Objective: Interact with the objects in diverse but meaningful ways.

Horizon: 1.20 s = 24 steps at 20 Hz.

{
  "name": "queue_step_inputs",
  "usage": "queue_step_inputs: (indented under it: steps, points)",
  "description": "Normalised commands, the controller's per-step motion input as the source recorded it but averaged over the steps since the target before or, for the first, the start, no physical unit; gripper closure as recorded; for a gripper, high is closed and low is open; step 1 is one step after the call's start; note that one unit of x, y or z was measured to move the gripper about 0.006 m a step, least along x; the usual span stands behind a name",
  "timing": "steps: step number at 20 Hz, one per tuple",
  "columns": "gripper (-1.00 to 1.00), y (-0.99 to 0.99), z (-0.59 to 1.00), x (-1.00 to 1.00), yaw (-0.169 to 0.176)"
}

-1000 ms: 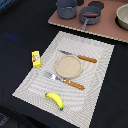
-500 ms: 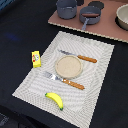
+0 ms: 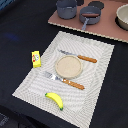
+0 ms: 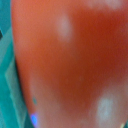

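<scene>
Pale woven rectangular placemat [image 3: 97, 80] lay on the dark table [image 3: 20, 35]. On it, centre: tan round plate [image 3: 68, 66]; wooden-handled knife [image 3: 79, 56] behind the plate, wooden-handled fork [image 3: 64, 80] before it. Yellow banana [image 3: 55, 99] near the mat's front edge. Yellow rectangular block [image 3: 36, 58] stood just off the mat, at the exterior view's left. Small grey long-handled pan [image 3: 89, 15] on the brown board [image 3: 107, 30] behind.

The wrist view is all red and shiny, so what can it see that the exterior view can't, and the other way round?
Only the wrist view shows a glossy red rounded surface filling almost the whole picture, very close up, with a sliver of teal at one edge; it may be the toy tomato. Only the exterior view shows the striped placemat, the tan round plate, the wooden-handled fork and knife, the yellow banana, the yellow rectangular block and the grey pots. Nothing clearly appears in both, and the gripper is in neither.
</scene>
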Motion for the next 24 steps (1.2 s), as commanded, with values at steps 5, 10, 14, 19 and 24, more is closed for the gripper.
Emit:
queue_step_inputs:
  steps: [5,10,14,19,24]
  points:
    - [1.00,0.24,-0.36,-0.03,0.000]
    - [-1.00,0.24,0.00,-0.02,0.000]
    - [-1.00,0.35,0.58,0.01,0.000]
    - [-1.00,0.32,0.71,-0.05,0.000]
    - [-1.00,0.36,0.89,-0.13,0.000]
